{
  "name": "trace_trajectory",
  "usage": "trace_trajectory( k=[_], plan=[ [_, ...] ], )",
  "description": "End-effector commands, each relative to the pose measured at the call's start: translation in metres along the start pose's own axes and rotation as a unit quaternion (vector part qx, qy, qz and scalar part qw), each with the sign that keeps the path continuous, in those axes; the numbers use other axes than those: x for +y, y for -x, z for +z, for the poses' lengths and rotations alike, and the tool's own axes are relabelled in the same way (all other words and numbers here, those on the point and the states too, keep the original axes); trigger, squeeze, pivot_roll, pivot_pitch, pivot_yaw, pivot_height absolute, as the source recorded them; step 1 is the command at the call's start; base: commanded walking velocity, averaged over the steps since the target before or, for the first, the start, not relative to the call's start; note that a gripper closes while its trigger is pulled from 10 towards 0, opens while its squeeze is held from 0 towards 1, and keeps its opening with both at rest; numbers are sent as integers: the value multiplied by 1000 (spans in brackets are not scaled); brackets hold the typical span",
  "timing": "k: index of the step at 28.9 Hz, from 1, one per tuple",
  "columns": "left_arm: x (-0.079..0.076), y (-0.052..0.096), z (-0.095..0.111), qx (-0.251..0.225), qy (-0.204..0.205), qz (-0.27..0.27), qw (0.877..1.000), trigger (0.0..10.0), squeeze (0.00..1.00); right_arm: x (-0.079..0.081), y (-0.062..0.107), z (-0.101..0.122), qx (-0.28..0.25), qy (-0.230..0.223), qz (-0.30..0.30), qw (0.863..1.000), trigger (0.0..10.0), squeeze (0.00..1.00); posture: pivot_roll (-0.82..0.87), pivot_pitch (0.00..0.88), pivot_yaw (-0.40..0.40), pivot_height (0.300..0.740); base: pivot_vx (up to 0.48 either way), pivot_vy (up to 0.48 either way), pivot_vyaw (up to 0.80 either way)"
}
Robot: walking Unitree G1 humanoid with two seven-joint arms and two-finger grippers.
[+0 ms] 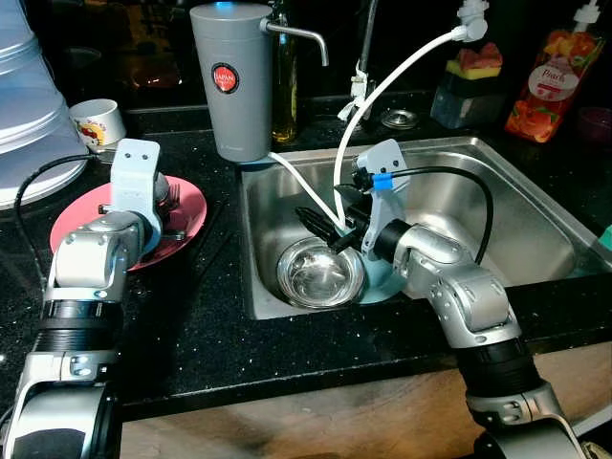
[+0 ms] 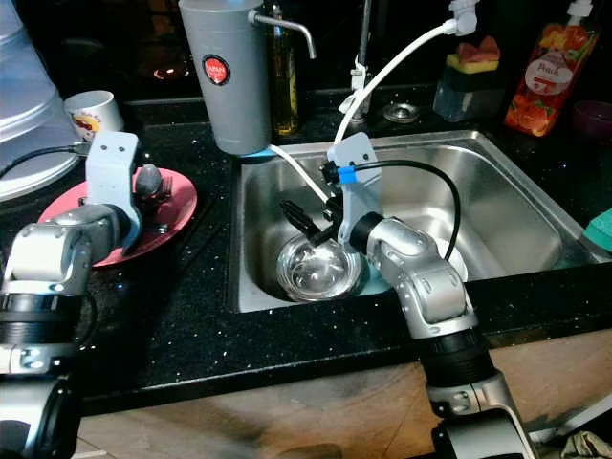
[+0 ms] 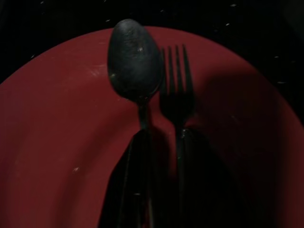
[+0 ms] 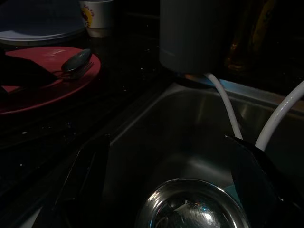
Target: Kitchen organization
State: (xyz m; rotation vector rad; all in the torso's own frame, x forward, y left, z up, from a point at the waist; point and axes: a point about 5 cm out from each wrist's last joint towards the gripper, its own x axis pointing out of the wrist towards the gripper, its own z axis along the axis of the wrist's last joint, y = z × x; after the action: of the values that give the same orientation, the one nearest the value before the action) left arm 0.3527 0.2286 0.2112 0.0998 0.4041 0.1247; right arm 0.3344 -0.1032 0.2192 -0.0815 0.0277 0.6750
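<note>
Far right of the sink (image 1: 535, 225) floor was bare steel, room there to pass. Left half was crowded: steel bowl (image 1: 320, 273) sat on the basin floor, two white hoses (image 1: 382, 91) dropped in from the back edge just beside and behind it. Right gripper (image 1: 323, 228) hung fingers spread over the bowl's far rim, hoses close on its right. Grey filter jug (image 1: 232, 76) and a bottle (image 1: 283, 91) blocked the sink's back-left corner. Black counter (image 1: 220, 325) in front of the sink was open. Red plate (image 1: 186, 215) carried spoon (image 3: 134, 59) and fork (image 3: 176, 80) side by side, left gripper low over them.
</note>
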Motion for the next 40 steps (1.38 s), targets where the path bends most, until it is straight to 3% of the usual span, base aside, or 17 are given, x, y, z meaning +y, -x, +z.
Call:
trace_trajectory(
  k=[1, 2, 10, 15, 27, 34, 35, 36, 37, 38, 39, 40],
  plan=[
    [7, 0, 2, 10, 2, 15, 1000, 10000, 63, 4, 2, 1, -3, 14, 8, 1000, 10000, 0, 13, 0, 3, 740, 0, 0, 0],
    [8, 1, 3, 11, 4, 18, 1000, 10000, 0, 3, 2, 1, -3, 15, 7, 1000, 10000, 0, 13, 0, 3, 740, 0, 0, 0],
    [16, 2, 8, 7, 8, 29, 1000, 10000, 0, -1, 4, 3, -5, 22, 3, 1000, 10000, 0, 14, 0, 2, 740, 0, 0, 0],
    [21, 0, -2, 30, 8, 34, 999, 10000, 0, -1, 4, 4, -3, 28, 6, 1000, 10000, 0, 12, 0, 2, 740, 0, 0, 0],
    [12, -5, -10, 30, 28, 10, 999, 10000, 0, -2, 4, 6, -8, 39, 10, 999, 10000, 0, 9, 0, 1, 740, 0, 0, 0],
    [14, -8, -20, 70, 36, 6, 997, 10000, 0, 3, 4, 8, -12, 31, 32, 999, 10000, 0, 6, 0, 3, 740, 0, 0, 0],
    [14, -8, -20, 71, 39, 5, 997, 9255, 0, 3, 5, 8, -12, 30, 34, 999, 10000, 0, 9, 0, 2, 740, 0, 0, 0],
    [14, -8, -20, 71, 39, 5, 997, 9255, 0, 3, 5, 8, -12, 30, 34, 999, 10000, 0, 9, 0, 2, 740, 0, 0, 0],
    [16, -7, -20, 70, 41, 8, 997, 4510, 0, 2, 5, 8, -13, 27, 34, 999, 10000, 0, 9, 0, 2, 740, 0, 0, 0],
    [17, -7, -19, 69, 42, 9, 997, 4510, 0, 2, 5, 8, -13, 26, 35, 999, 10000, 0, 9, 0, 2, 740, 0, 0, 0],
    [18, -7, -19, 69, 43, 10, 997, 392, 0, 2, 5, 8, -14, 26, 36, 999, 10000, 0, 13, 0, -1, 740, 0, 0, 0],
    [19, -6, -19, 69, 44, 10, 997, 0, 0, 2, 4, 8, -14, 25, 36, 999, 10000, 0, 13, 0, -1, 740, 0, 0, 0]
  ],
)
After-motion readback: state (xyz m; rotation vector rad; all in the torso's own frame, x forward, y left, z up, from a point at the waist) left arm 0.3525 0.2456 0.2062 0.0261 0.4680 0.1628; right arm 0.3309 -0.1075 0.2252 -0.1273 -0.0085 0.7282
